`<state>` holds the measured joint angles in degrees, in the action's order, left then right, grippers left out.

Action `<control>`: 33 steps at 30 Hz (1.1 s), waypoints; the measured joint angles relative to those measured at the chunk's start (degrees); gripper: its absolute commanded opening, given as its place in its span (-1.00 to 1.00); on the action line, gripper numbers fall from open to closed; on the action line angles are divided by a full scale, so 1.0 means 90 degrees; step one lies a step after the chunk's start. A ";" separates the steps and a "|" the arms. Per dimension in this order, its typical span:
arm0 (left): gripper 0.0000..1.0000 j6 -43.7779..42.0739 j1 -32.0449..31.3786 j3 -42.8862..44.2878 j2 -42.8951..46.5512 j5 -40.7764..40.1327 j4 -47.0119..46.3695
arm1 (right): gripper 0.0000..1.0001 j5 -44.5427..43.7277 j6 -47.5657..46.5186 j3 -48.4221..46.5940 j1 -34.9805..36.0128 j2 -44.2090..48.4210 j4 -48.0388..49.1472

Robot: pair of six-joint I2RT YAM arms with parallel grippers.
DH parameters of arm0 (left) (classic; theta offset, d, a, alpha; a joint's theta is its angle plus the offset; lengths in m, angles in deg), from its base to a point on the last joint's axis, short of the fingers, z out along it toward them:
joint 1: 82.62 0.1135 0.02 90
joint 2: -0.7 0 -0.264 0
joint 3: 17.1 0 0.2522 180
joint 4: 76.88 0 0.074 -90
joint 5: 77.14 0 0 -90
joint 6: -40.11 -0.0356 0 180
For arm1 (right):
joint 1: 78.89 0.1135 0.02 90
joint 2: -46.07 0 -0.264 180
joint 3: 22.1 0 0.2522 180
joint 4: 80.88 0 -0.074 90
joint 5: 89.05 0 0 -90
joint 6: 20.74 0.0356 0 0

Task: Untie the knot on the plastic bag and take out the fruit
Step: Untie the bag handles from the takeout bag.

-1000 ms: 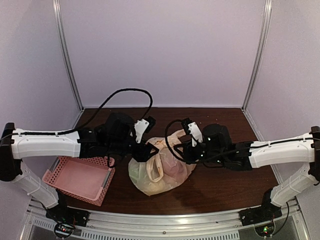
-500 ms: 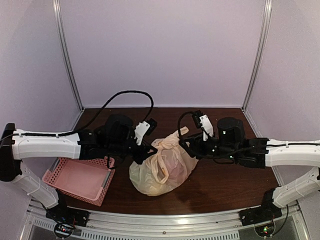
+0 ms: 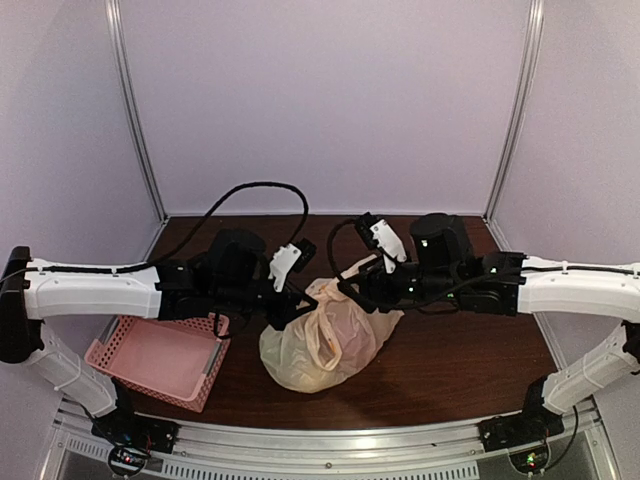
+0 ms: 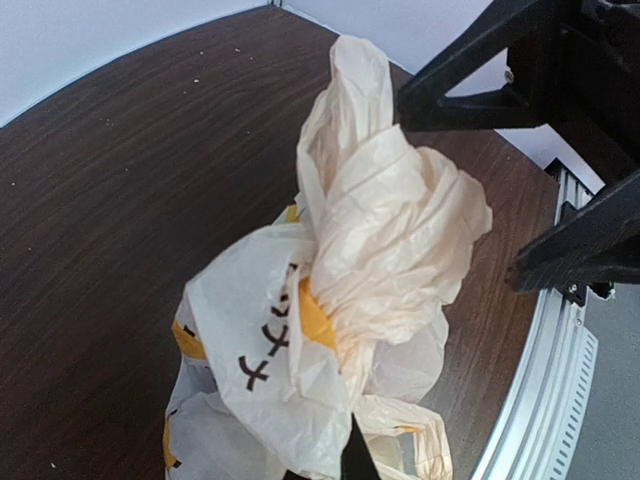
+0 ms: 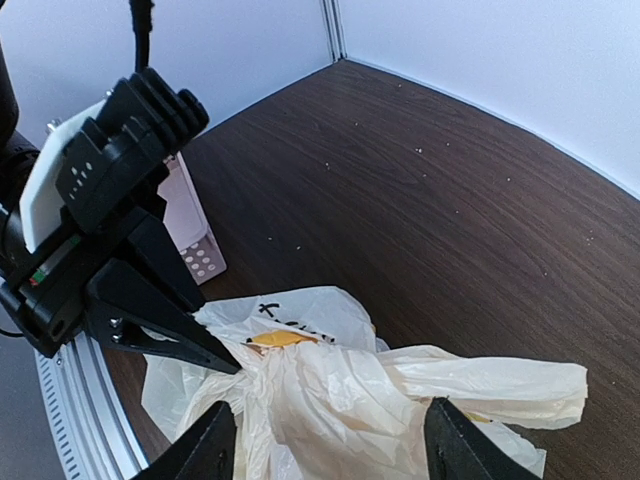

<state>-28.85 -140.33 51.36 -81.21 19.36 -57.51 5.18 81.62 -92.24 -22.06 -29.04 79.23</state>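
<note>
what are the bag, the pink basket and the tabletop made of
Plastic bag: thin plastic film, translucent with a soft sheen and crinkled folds.
Basket: likely rigid moulded plastic, matte pink, perforated.
Table: dark wood-grain surface, possibly laminate.

Bulging peach plastic bag point(image 3: 325, 345), knot point(image 4: 385, 225) tied.

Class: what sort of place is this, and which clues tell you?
Probably a robot lab test booth: plain pale walls framed by metal posts, a dark wooden table, two white arms at its aluminium rail.
</note>
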 measured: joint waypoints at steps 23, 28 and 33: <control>-1.00 0.0012 0.0002 -0.0010 0.0044 0.0046 0.0000 | -0.91 -0.0330 -0.0124 -0.0374 0.0296 -0.0877 -0.0131; -1.00 0.0058 0.0002 -0.0012 0.0044 0.0039 -0.0095 | -1.00 -0.0508 0.0032 -0.0359 0.0328 -0.0877 0.0034; -1.00 0.0117 0.0002 -0.0017 0.0044 0.0017 -0.0175 | -1.00 -0.0801 0.0228 -0.0233 0.0335 -0.0877 0.0282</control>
<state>-27.80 -140.31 51.21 -80.81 19.52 -59.09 -2.03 83.67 -94.34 -19.04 -36.93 81.76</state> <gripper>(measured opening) 0.010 0.013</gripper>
